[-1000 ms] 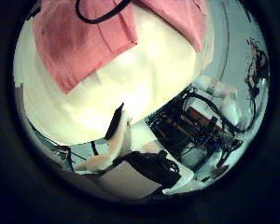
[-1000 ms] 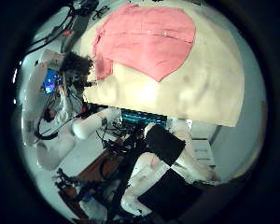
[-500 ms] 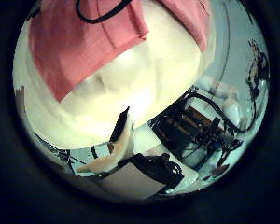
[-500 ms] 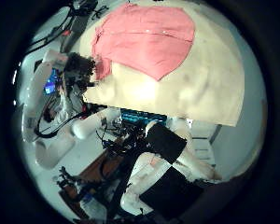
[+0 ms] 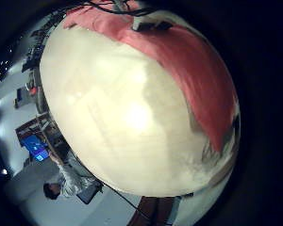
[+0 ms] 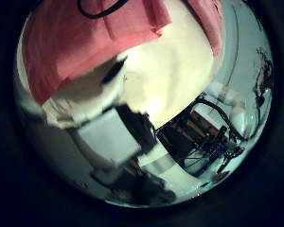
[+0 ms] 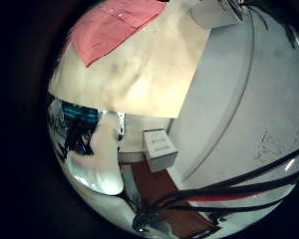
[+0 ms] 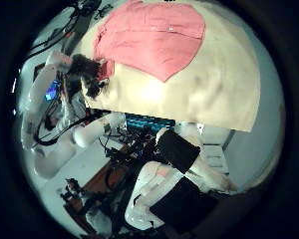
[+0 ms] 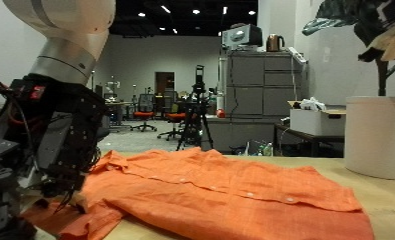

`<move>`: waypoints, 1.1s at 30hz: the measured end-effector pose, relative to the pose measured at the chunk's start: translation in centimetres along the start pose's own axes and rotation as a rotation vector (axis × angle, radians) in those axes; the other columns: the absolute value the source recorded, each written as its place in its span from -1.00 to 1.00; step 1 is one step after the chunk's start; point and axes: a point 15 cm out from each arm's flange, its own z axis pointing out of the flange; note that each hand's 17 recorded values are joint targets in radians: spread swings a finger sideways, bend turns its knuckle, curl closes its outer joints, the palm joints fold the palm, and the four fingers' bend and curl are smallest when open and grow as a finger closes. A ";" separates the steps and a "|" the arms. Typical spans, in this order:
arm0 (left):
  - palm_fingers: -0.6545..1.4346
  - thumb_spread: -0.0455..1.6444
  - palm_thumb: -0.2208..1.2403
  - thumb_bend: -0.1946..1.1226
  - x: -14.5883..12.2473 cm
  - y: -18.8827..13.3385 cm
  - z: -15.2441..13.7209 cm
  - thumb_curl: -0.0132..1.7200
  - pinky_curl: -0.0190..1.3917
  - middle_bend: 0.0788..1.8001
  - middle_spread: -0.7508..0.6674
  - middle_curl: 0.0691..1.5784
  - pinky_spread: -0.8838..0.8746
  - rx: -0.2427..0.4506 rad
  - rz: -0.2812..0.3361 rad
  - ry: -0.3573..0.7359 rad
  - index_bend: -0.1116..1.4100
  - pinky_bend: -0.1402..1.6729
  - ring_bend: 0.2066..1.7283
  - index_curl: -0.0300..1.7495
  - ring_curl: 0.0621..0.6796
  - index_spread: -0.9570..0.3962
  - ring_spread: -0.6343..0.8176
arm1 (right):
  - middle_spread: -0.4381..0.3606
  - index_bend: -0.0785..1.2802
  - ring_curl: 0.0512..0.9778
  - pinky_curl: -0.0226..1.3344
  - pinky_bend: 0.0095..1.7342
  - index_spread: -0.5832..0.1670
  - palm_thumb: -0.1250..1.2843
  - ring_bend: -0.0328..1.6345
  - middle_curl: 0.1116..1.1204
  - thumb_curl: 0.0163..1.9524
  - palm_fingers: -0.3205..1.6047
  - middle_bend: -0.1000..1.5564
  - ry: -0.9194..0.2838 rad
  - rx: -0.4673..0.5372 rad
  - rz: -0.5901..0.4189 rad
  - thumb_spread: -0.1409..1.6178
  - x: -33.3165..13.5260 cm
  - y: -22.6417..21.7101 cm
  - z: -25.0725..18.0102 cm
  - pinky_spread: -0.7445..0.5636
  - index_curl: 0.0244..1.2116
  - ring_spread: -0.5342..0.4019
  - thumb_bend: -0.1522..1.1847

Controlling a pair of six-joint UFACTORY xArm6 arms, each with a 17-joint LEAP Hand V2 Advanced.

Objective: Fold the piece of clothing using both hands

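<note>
An orange button-up shirt (image 9: 210, 190) lies spread on the pale table (image 9: 384, 215). A hand (image 9: 51, 140) of black and white parts stands over the shirt's crumpled edge, its fingers pointing down at the cloth; whether they hold it is hidden. The right thumb side palm view shows the shirt (image 8: 154, 40) from high up, with the left hand (image 8: 90, 72) at its edge. The shirt fills part of the left thumb side palm view (image 6: 76, 38), close to that palm. It also shows in the left little finger side palm view (image 5: 193, 75) and the right little finger side palm view (image 7: 110, 30).
A large white plant pot (image 9: 380, 135) stands at the table's far side, away from the hand. A grey cabinet (image 9: 257, 100) stands behind the table. A white box (image 7: 161, 147) sits beside the table's edge (image 7: 140, 105).
The left palm camera has moved lower and closer to the shirt, and one of that hand's own parts has shifted toward the shirt in its view. The right palm view has barely shifted.
</note>
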 end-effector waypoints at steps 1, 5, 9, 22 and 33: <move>0.57 0.21 0.04 -0.69 0.0 0.0 0.0 -0.59 -0.51 -0.27 -0.21 -0.36 -0.28 0.000 0.000 0.000 -0.59 -0.39 -0.20 -0.53 -0.11 0.23 -0.49 | 0.29 -0.64 -0.57 -0.53 -0.66 -0.18 -0.07 -0.66 -0.59 -0.73 -0.41 -0.64 0.007 -0.004 0.002 0.47 0.2 0.0 0.1 0.81 -0.53 0.61 -0.80; 0.73 0.25 0.27 -0.63 -0.1 -0.1 -0.6 -0.55 -0.33 -0.23 -0.36 -0.21 -0.55 0.009 -0.001 -0.002 -0.54 -0.06 0.10 -0.45 0.27 0.05 -0.68 | 0.33 -0.65 -0.56 -0.53 -0.67 -0.18 -0.07 -0.63 -0.59 -0.73 -0.39 -0.65 0.018 -0.002 -0.002 0.47 0.3 -0.3 0.2 0.79 -0.54 0.57 -0.80; 0.75 0.22 0.42 -0.63 -0.2 -0.2 -1.4 -0.48 -0.18 -0.18 -0.51 -0.08 -0.68 0.035 -0.006 -0.004 -0.34 0.22 0.29 -0.32 0.49 -0.16 -0.74 | 0.12 -0.64 -0.54 -0.52 -0.64 -0.15 -0.07 -0.57 -0.61 -0.73 -0.38 -0.66 0.024 0.008 -0.019 0.47 0.0 -1.0 0.2 0.72 -0.55 0.47 -0.80; 0.66 0.10 0.51 -0.73 0.8 0.7 -5.7 -0.30 0.03 0.01 -0.72 0.23 -0.66 0.142 -0.002 0.018 0.05 0.58 0.56 0.00 0.80 -0.46 -0.73 | -0.17 -0.68 -0.43 -0.52 -0.53 -0.16 -0.14 -0.27 -0.61 -0.73 -0.08 -0.49 0.046 0.055 -0.144 0.42 -2.5 -5.0 6.2 0.08 -0.54 0.13 -0.82; 0.62 0.09 0.51 -0.73 1.8 1.5 -6.6 -0.21 0.07 0.03 -0.77 0.34 -0.64 0.131 0.005 0.023 0.05 0.62 0.61 0.15 0.84 -0.55 -0.72 | -0.36 -0.64 -0.29 -0.50 -0.33 -0.20 -0.20 -0.06 -0.48 -0.72 -0.04 -0.38 0.020 0.073 -0.205 0.32 -5.4 -8.8 13.0 -0.29 -0.56 -0.31 -0.81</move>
